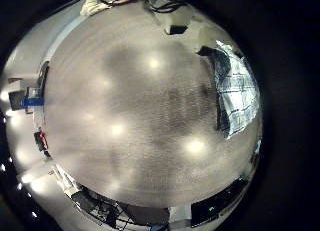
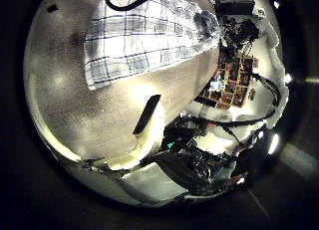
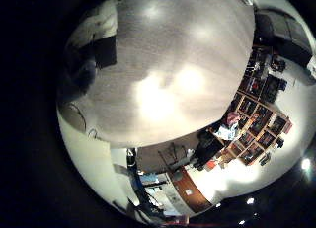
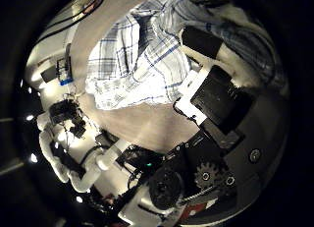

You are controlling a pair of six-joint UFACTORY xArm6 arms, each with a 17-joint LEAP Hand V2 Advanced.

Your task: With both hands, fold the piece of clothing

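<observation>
Right hand fingers [image 4: 211,94] are seen curled onto the bunched edge of a plaid shirt [image 4: 137,55], left hand fingers [image 2: 148,115] are seen straight and clear of it, and the shirt is laid rumpled on the pale surface [image 2: 70,101].

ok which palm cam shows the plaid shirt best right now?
The left thumb side palm view: the plaid shirt lies spread on the table, mostly unobstructed. The right thumb side view shows it rumpled, partly behind the right hand. The left little finger side view catches only an edge; the right little finger side view shows no clear shirt.
</observation>
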